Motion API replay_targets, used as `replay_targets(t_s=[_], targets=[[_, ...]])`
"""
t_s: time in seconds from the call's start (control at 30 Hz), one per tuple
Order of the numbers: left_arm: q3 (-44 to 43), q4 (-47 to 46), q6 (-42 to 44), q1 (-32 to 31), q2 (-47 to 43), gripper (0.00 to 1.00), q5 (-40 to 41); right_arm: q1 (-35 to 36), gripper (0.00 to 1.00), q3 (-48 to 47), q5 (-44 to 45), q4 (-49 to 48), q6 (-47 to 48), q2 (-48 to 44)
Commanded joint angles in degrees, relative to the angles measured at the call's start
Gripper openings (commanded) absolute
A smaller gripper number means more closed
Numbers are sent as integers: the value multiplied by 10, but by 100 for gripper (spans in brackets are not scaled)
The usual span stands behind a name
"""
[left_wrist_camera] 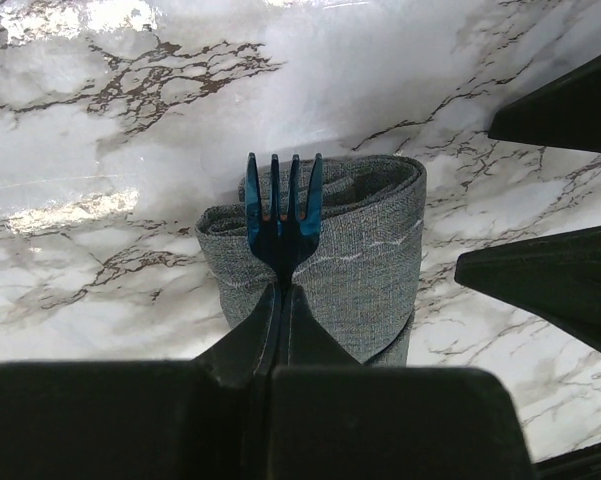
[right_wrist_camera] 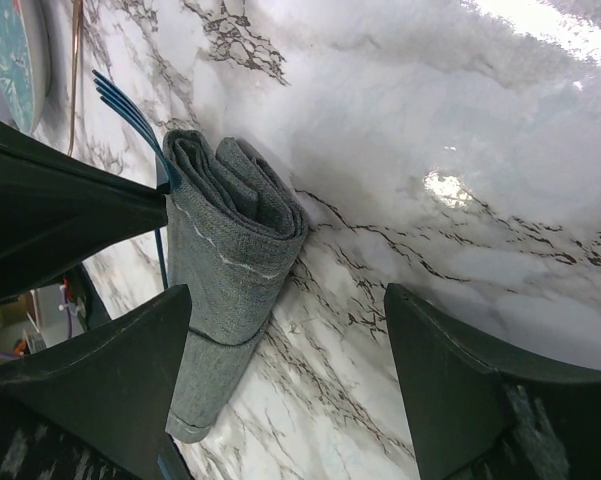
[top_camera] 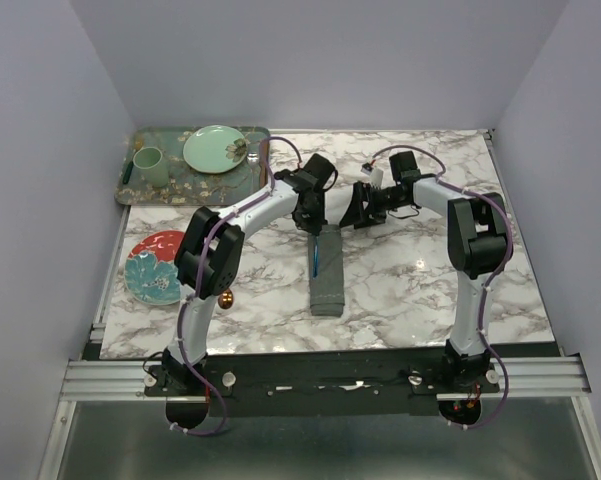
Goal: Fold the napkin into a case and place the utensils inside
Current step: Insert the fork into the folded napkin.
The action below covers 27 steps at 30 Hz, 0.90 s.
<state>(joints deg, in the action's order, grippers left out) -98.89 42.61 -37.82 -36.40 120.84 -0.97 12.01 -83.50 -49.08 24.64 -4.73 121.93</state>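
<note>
Your left end effector (left_wrist_camera: 282,292) is clamped shut on the blue fork (left_wrist_camera: 282,225) just below its tines. The tines sit over the open end of the grey case (left_wrist_camera: 365,260). The case lies lengthwise in the middle of the worktop (top_camera: 410,290), between the two arms.

Your right end effector (right_wrist_camera: 288,300) has its fingers spread apart and grips nothing, with one finger just beside the case. In the left wrist view those dark fingers (left_wrist_camera: 555,285) crowd the case's right side.

From above, a patterned tray (top_camera: 175,190) carrying a green plate (top_camera: 215,148) and a cup (top_camera: 150,165) sits at the far left, well apart from the case. A red-and-teal plate (top_camera: 155,265) lies near the left arm. The right wrist view shows the copper spoon (right_wrist_camera: 77,60), its thin handle beside that plate.
</note>
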Motion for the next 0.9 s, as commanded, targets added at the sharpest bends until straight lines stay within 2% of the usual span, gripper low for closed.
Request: replay_targets(t_s=[0.0, 0.3, 0.5, 0.7, 0.73, 0.8, 0.87], targets=[[6, 1, -12, -2, -34, 0, -18, 15, 86, 26, -6, -8, 2, -6], [20, -6, -7, -2, -36, 0, -23, 28, 74, 16, -14, -29, -28, 33], [22, -4, -5, -1, -36, 0, -26, 31, 56, 17, -30, -59, -62, 45], [30, -4, -5, 0, -42, 0, -31, 34, 30, 36, -42, -87, -89, 45], [31, -4, -7, 1, -43, 0, -32, 34, 18, 40, -40, -92, -93, 43], [36, -1, -8, 1, -46, 0, -34, 34, 5, 48, -41, -101, -106, 40], [41, 1, -15, 2, -46, 0, -41, 34, 1, 55, -42, -110, -119, 38]])
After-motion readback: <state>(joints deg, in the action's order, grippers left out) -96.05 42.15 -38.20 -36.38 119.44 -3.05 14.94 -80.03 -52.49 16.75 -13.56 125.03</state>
